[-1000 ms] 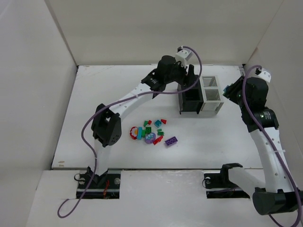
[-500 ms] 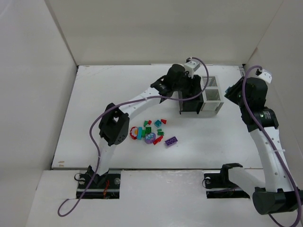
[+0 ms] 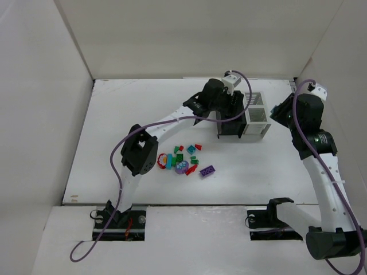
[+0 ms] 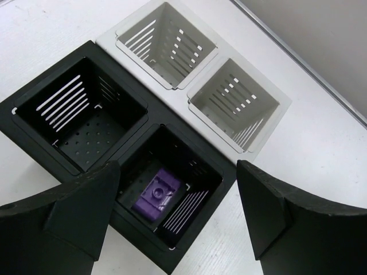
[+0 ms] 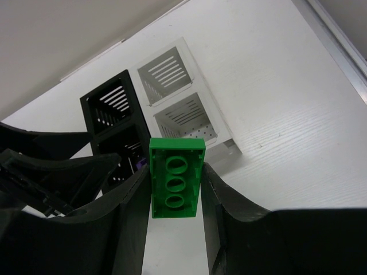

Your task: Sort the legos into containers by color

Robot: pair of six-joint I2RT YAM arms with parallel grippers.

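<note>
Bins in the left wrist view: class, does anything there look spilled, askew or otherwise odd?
Nothing stands out. The black bin and white bin sit upright and joined; one purple brick lies inside a black compartment.

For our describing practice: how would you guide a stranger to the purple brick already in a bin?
On the white table, find the slatted bins, half black, half white. The purple brick lies in one black pocket; every other pocket is bare.
</note>
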